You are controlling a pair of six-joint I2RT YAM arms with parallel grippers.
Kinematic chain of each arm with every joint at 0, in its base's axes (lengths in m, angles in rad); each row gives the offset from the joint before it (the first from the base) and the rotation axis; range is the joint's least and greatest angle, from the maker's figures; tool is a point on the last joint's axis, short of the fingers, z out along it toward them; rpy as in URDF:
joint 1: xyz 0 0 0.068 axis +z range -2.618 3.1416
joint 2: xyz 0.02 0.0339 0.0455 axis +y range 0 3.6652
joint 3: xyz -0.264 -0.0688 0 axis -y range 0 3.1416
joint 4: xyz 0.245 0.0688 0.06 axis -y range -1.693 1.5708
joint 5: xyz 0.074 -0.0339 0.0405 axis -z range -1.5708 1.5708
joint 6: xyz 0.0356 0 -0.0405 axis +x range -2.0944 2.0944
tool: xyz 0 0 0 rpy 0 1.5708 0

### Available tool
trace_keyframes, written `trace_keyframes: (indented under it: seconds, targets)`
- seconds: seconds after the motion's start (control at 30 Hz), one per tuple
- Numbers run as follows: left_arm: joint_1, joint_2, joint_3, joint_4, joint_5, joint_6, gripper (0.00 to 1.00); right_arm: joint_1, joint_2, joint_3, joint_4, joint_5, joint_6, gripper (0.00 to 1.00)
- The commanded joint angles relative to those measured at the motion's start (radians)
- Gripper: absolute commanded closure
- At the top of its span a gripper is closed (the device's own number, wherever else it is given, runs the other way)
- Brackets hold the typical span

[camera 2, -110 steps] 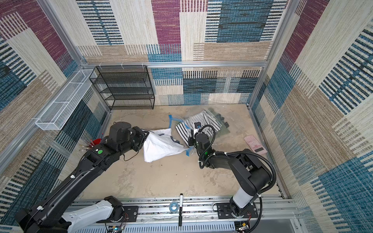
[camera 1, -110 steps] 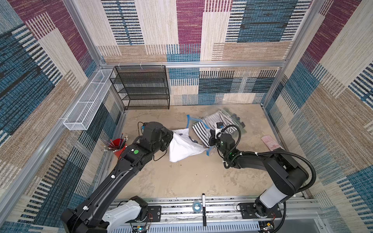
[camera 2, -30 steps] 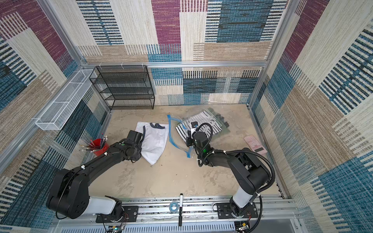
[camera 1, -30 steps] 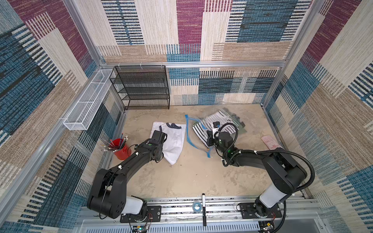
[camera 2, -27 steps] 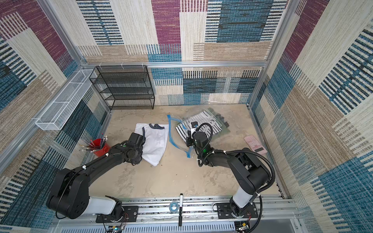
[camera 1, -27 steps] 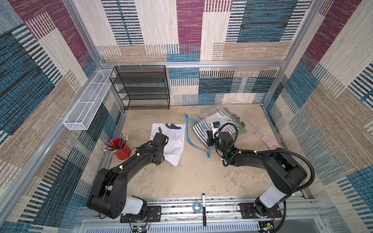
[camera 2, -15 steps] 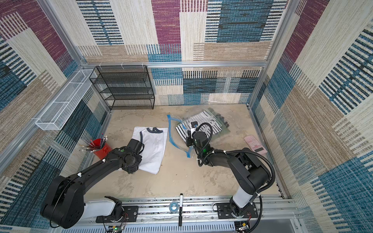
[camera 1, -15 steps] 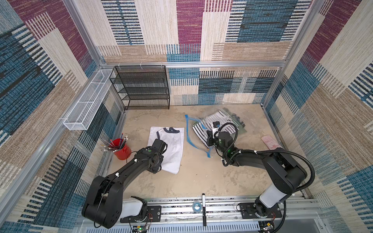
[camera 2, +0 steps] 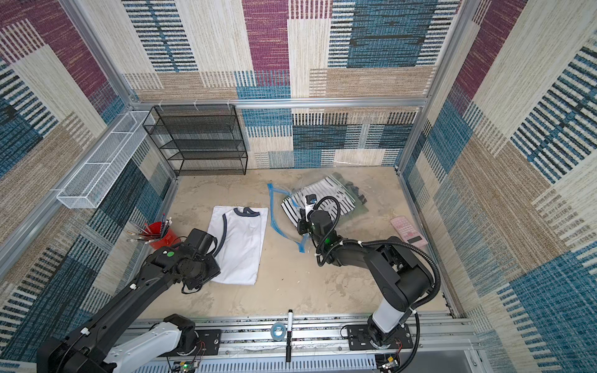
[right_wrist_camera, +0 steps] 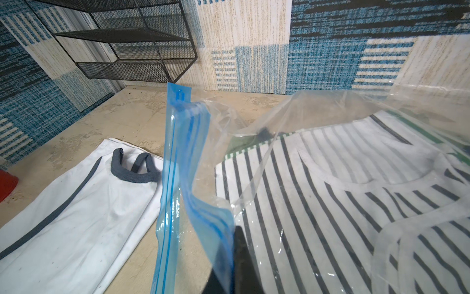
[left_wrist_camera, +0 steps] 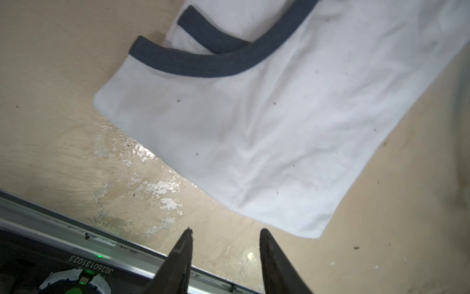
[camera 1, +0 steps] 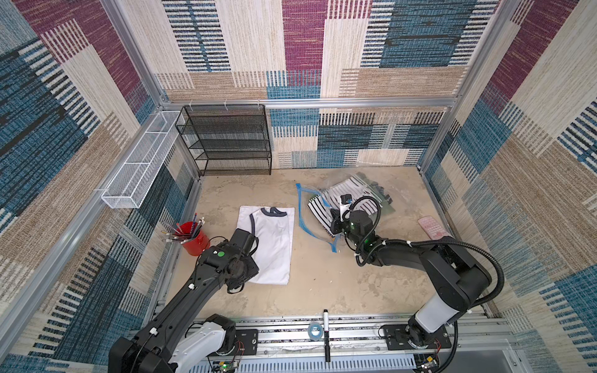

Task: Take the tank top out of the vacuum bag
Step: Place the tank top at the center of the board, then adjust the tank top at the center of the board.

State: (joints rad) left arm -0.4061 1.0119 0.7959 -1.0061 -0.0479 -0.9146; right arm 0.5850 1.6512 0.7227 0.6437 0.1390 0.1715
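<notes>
The left jaws stand apart and empty, just off a corner of the white tank top (left_wrist_camera: 254,127). It lies flat on the counter (camera 1: 323,287), beside the vacuum bag (right_wrist_camera: 183,178), whose blue zip strip the right jaws clamp.

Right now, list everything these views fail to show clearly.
- Left end effector: hidden under its own wrist in both top views.
- Right end effector: tips covered by the vacuum bag's blue strip, right wrist view.
- Clothes beneath the striped shirt: covered by it and crinkled plastic, right wrist view.
- Pink device: too small to identify, both top views.
</notes>
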Motion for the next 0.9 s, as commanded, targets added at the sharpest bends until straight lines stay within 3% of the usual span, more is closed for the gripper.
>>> trace_keyframes:
  seconds: [0.0,0.2,0.4,0.87]
  targets:
    - [-0.059,0.053,0.044,-0.04,0.087,0.179,0.56,0.001,-0.002,0.008,0.015,-0.002,0.01,1.0]
    - [-0.275,0.258,0.149,-0.035,-0.1,0.205,0.53,0.001,-0.01,0.003,0.018,-0.002,0.013,1.0]
    - [-0.387,0.394,0.213,0.02,-0.114,0.272,0.51,-0.001,0.01,0.01,0.016,-0.008,0.017,1.0]
    - [-0.461,0.534,0.215,0.095,-0.128,0.288,0.51,-0.001,-0.005,0.005,0.018,-0.009,0.014,1.0]
